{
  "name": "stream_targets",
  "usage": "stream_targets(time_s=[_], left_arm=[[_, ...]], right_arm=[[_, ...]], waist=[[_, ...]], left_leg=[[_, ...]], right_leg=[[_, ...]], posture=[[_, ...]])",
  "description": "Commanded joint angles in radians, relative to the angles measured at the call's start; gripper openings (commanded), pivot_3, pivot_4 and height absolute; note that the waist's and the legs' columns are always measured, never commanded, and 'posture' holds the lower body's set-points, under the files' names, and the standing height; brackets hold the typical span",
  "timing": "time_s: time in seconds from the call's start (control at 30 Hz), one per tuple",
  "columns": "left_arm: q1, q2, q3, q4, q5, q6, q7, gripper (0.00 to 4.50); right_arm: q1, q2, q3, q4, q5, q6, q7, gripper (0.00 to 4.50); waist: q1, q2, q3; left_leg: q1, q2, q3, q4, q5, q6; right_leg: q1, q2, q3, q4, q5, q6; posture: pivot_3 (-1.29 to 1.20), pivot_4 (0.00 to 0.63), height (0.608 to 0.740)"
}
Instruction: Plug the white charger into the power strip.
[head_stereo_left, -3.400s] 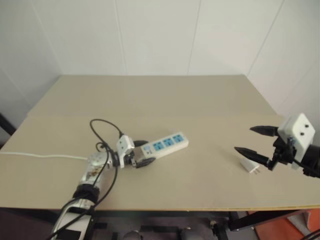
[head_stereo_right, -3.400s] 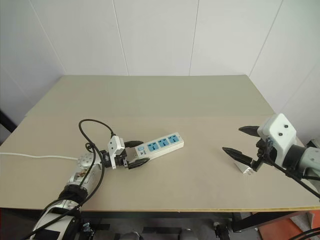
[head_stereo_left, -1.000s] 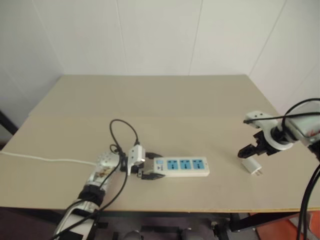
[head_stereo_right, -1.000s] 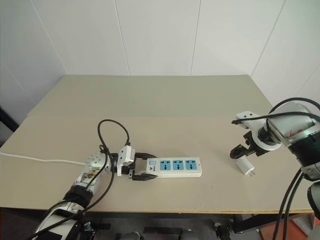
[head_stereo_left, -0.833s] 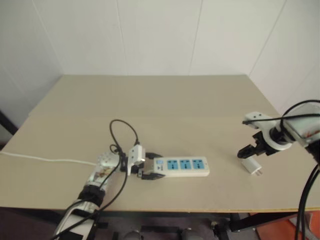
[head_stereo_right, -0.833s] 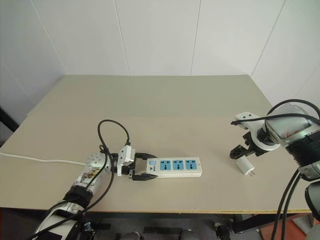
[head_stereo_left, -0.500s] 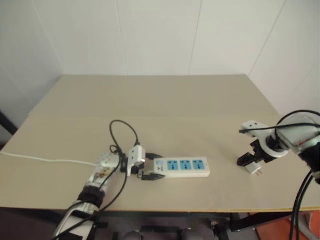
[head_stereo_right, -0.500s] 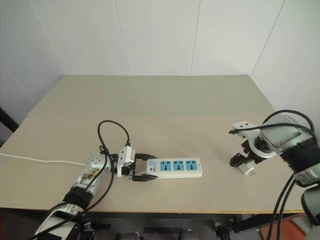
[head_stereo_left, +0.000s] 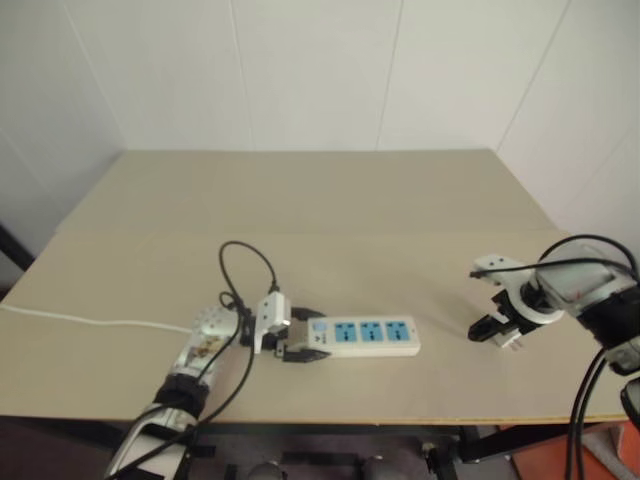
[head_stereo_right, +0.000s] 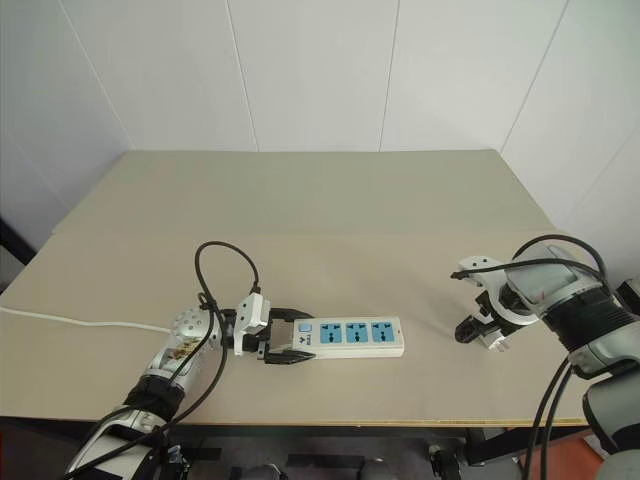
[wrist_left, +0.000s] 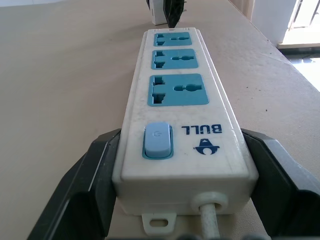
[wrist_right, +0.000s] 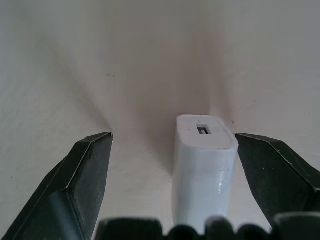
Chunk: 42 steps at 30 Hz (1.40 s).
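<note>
Beige tabletop (head_stereo_left: 330, 200) carries both task things, well apart from each other. Towards the robot's left lies the long white plastic power strip with three blue socket faces (head_stereo_left: 365, 334), flat on the wood and running across the table. Its switch end, where a pale blue rocker switch (wrist_left: 157, 139) sits beside the printed brand mark, is clamped between the two black fingers of the left gripper (head_stereo_left: 297, 336), one finger pressed against each long side of the bar. A white cord (head_stereo_left: 90, 319) trails off from that end towards the table's left edge, and a thin black cable (head_stereo_left: 245, 275) loops above the left wrist.

Near the table's right edge lies the small white boxy charger (wrist_right: 204, 170), on the wood. In the right wrist view it sits on the surface with its port end in plain view, closer to one finger than to the other and touching neither. The right gripper (head_stereo_right: 478, 328) points steeply down over it, its jaws spread wide with one black finger on either side of the charger. In the head views the charger is mostly hidden behind that gripper, but its prongs can be made out there.
</note>
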Motion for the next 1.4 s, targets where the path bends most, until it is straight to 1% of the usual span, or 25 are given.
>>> stream_targets(time_s=[0.03, 0.3, 0.4, 0.67, 0.8, 0.9, 0.97, 1.0, 1.07, 1.2, 1.27, 1.33, 1.4], left_arm=[[0.029, 0.011, -0.040, 0.002, 0.022, 0.014, -0.015, 3.26], [0.021, 0.017, -0.042, 0.001, 0.022, 0.018, -0.018, 3.26], [0.018, 0.018, -0.042, 0.003, 0.024, 0.018, -0.017, 3.26], [0.025, 0.022, -0.044, -0.003, 0.027, 0.017, -0.013, 3.26], [0.024, 0.025, -0.042, 0.001, 0.030, 0.013, -0.006, 3.26], [0.025, 0.027, -0.042, 0.001, 0.030, 0.013, -0.003, 3.26], [0.026, 0.029, -0.040, 0.001, 0.028, 0.014, -0.002, 3.26], [0.026, 0.030, -0.040, 0.001, 0.028, 0.014, -0.002, 3.26], [0.026, 0.032, -0.040, 0.000, 0.027, 0.015, -0.003, 3.26], [0.015, 0.042, -0.047, 0.010, 0.030, 0.025, -0.018, 3.26], [0.005, 0.045, -0.050, 0.022, 0.033, 0.029, -0.019, 3.26], [-0.005, 0.048, -0.051, 0.034, 0.034, 0.029, -0.019, 3.26], [-0.013, 0.055, -0.053, 0.043, 0.037, 0.028, -0.023, 3.26]], right_arm=[[0.003, 0.012, -0.031, 0.009, -0.019, -0.015, 0.001, 4.50], [0.010, 0.042, -0.041, 0.044, -0.051, -0.044, 0.003, 4.50], [0.012, 0.045, -0.037, 0.044, -0.062, -0.054, 0.013, 3.90], [0.015, 0.038, -0.022, 0.037, -0.080, -0.060, 0.042, 1.22], [0.022, 0.018, -0.001, 0.017, -0.099, -0.070, 0.073, 1.18], [0.028, 0.009, -0.017, 0.008, -0.118, -0.105, 0.075, 1.18], [0.033, 0.022, -0.133, -0.009, -0.100, -0.199, 0.044, 1.18], [0.033, 0.028, -0.171, -0.016, -0.093, -0.225, 0.036, 1.18], [0.071, 0.059, -0.344, -0.066, -0.023, -0.327, 0.015, 1.18], [0.152, 0.131, -0.562, -0.181, 0.083, -0.400, -0.003, 1.18], [0.201, 0.172, -0.636, -0.252, 0.122, -0.427, -0.015, 1.18], [0.262, 0.247, -0.706, -0.325, 0.154, -0.501, -0.057, 1.18], [0.301, 0.327, -0.744, -0.375, 0.176, -0.540, -0.108, 1.18]], waist=[[-0.001, 0.000, 0.000], [-0.004, 0.000, -0.001], [-0.005, -0.001, -0.001], [-0.005, -0.001, -0.001], [-0.005, -0.001, -0.001], [-0.004, -0.001, -0.001], [-0.004, -0.001, -0.001], [-0.004, -0.001, -0.001], [-0.006, -0.001, -0.001], [-0.005, -0.001, -0.001], [-0.004, -0.001, -0.001], [-0.004, -0.001, -0.001], [-0.005, -0.001, -0.001]], left_leg=[[0.000, 0.000, 0.000, 0.000, 0.000, 0.000], [0.002, 0.000, 0.000, 0.000, 0.000, 0.000], [0.002, 0.000, 0.000, 0.000, 0.000, 0.000], [0.002, 0.000, 0.000, 0.000, 0.000, 0.000], [0.002, 0.000, 0.000, 0.000, 0.000, 0.000], [0.002, 0.000, 0.000, 0.000, 0.000, 0.000], [0.002, 0.000, 0.000, 0.000, 0.000, 0.000], [0.002, 0.000, 0.000, 0.000, 0.000, 0.000], [0.002, 0.000, 0.000, 0.000, 0.000, 0.000], [0.002, 0.000, 0.000, 0.000, 0.000, 0.000], [0.002, 0.000, -0.001, 0.000, 0.000, 0.000], [0.002, 0.000, -0.001, 0.000, 0.000, 0.000], [0.002, 0.000, -0.001, 0.000, 0.000, 0.000]], right_leg=[[0.000, 0.000, 0.000, 0.000, 0.000, 0.000], [0.002, 0.000, 0.000, 0.000, 0.000, 0.000], [0.002, 0.000, 0.000, 0.000, 0.000, 0.000], [0.002, 0.000, 0.000, 0.000, 0.000, 0.000], [0.002, 0.000, 0.000, 0.000, 0.000, 0.000], [0.002, 0.000, 0.000, 0.000, 0.000, 0.000], [0.002, 0.000, 0.000, 0.000, 0.000, 0.000], [0.002, 0.000, 0.000, 0.000, 0.000, 0.000], [0.001, 0.000, 0.000, 0.000, 0.000, 0.000], [0.001, 0.001, 0.000, 0.001, 0.000, 0.000], [0.002, 0.001, 0.000, 0.000, 0.000, 0.000], [0.002, 0.001, 0.000, 0.001, 0.000, 0.000], [0.002, 0.001, 0.000, 0.001, 0.000, 0.000]], posture=[[0.00, 0.150, 0.740], [0.00, 0.150, 0.740], [0.00, 0.150, 0.740], [0.00, 0.150, 0.740], [0.00, 0.150, 0.740], [0.00, 0.150, 0.740], [0.00, 0.150, 0.740], [0.00, 0.150, 0.740], [0.00, 0.150, 0.740], [0.00, 0.150, 0.740], [0.00, 0.150, 0.740], [0.00, 0.150, 0.740], [0.00, 0.150, 0.740]])
